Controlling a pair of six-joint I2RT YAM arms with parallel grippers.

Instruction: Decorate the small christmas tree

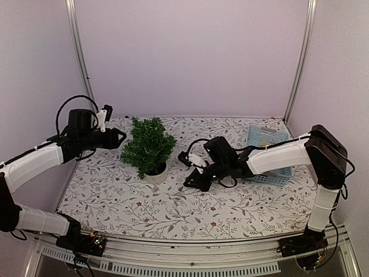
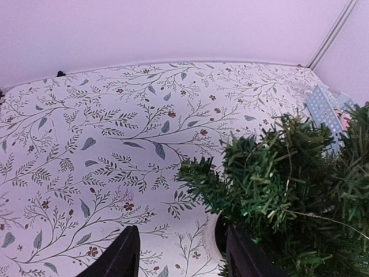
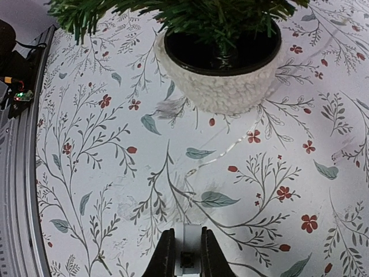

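Note:
The small christmas tree (image 1: 148,146) stands in its round white pot (image 1: 156,172) left of the table's middle. My left gripper (image 1: 119,138) is open and empty, level with the tree's upper left branches; in the left wrist view the tree (image 2: 288,184) fills the right side, against my right finger (image 2: 242,254). My right gripper (image 1: 192,182) is low over the table to the right of the pot, shut on a small white block (image 3: 188,254). A thin shiny wire (image 3: 230,150) runs from the block towards the pot (image 3: 222,81).
A light blue slotted basket (image 1: 268,153) lies at the back right of the floral tablecloth and also shows in the left wrist view (image 2: 326,107). The table's near metal rail (image 3: 17,173) runs along the left of the right wrist view. Walls close the back and sides.

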